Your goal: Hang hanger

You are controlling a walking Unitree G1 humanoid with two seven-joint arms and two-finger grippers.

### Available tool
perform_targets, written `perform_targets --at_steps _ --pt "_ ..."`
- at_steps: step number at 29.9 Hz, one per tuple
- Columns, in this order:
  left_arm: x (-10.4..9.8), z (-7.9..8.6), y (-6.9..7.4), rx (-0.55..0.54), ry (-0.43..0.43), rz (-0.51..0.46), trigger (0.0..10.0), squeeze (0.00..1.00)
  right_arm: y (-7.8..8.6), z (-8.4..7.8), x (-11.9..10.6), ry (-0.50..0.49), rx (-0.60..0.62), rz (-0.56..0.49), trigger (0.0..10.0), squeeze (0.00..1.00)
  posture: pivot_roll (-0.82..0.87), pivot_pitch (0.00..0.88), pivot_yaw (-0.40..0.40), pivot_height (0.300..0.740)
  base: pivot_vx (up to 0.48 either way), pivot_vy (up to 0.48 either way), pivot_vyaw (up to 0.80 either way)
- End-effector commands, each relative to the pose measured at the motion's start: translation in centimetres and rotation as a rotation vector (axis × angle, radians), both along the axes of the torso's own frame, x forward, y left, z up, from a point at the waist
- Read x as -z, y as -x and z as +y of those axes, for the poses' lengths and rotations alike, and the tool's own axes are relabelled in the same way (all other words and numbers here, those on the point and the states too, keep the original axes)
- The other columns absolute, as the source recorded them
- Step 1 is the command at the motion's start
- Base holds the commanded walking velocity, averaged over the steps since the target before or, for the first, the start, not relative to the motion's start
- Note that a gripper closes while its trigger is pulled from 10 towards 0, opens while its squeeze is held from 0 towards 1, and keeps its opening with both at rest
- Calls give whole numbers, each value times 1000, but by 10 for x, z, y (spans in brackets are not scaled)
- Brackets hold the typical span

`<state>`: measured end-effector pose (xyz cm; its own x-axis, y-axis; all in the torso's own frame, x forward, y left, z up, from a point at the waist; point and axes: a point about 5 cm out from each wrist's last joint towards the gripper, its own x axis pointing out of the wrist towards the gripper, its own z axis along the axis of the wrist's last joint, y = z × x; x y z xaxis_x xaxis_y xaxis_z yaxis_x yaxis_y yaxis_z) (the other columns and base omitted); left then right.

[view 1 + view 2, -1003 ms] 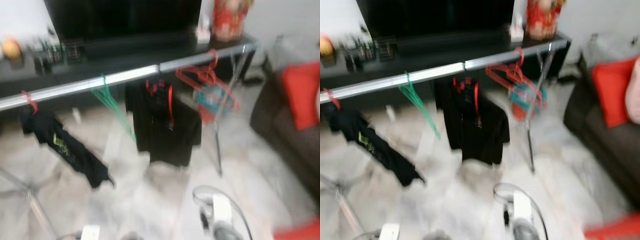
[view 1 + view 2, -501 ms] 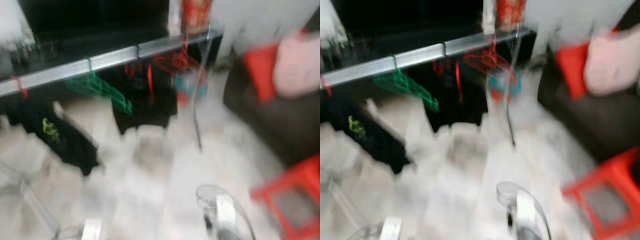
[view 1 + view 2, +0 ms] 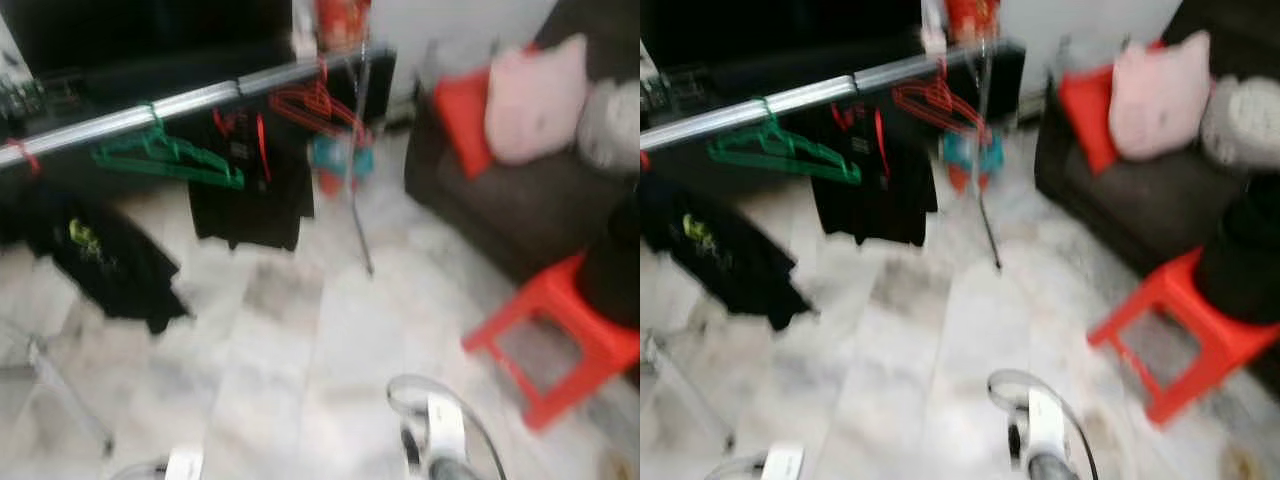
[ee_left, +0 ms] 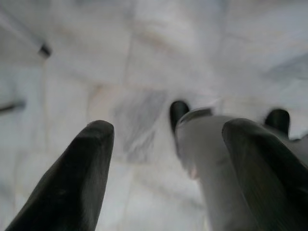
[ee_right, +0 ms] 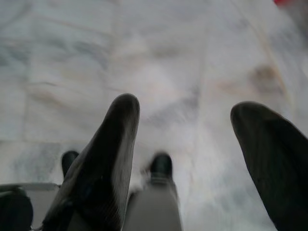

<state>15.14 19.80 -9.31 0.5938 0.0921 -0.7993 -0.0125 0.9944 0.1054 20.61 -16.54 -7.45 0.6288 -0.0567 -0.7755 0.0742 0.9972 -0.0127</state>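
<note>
A silver clothes rail [image 3: 170, 105] runs across the back left. On it hang a green hanger [image 3: 165, 160], red hangers [image 3: 315, 105], a black shirt [image 3: 245, 190] and a black garment [image 3: 95, 250] with yellow print. Both arms hang low. My left gripper [image 4: 166, 139] is open over the marble floor with nothing between its fingers [image 4: 72, 178]. My right gripper [image 5: 192, 130] is open as well, over bare floor, holding nothing. The right arm's wrist [image 3: 435, 440] shows at the bottom of the eye views.
A dark sofa [image 3: 510, 200] with a red cushion [image 3: 465, 115] and a pink cushion [image 3: 530, 95] stands at the right. A red stool [image 3: 560, 335] is in front of it. A dark TV cabinet [image 3: 130, 70] lies behind the rail. Pale marble floor [image 3: 300, 350] spreads ahead.
The view has swung to the right: the rail and clothes slid left, and the sofa and red stool came into view. Both grippers stay hanging low.
</note>
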Motion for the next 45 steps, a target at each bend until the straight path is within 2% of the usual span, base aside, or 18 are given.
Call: perform_targets --at_steps 1,12,35,45 --pt "4 4 11 -9 -14 42 10000 0 0 1 0 0 -15 -1 10000 0 -12 92 -10 740 0 0 800" --pt "4 11 14 -29 -20 43 10000 0 0 1 0 -7 -21 0 10000 0 -13 104 -12 740 0 0 800" --pt "3 7 9 -44 -21 35 10000 0 -2 1 -1 -10 -49 -3 10000 0 -13 103 -24 740 0 0 800" --pt "5 7 13 -53 1 45 10000 0 -1 0 -1 -33 20 -27 10000 0 -11 96 -28 740 0 0 0"
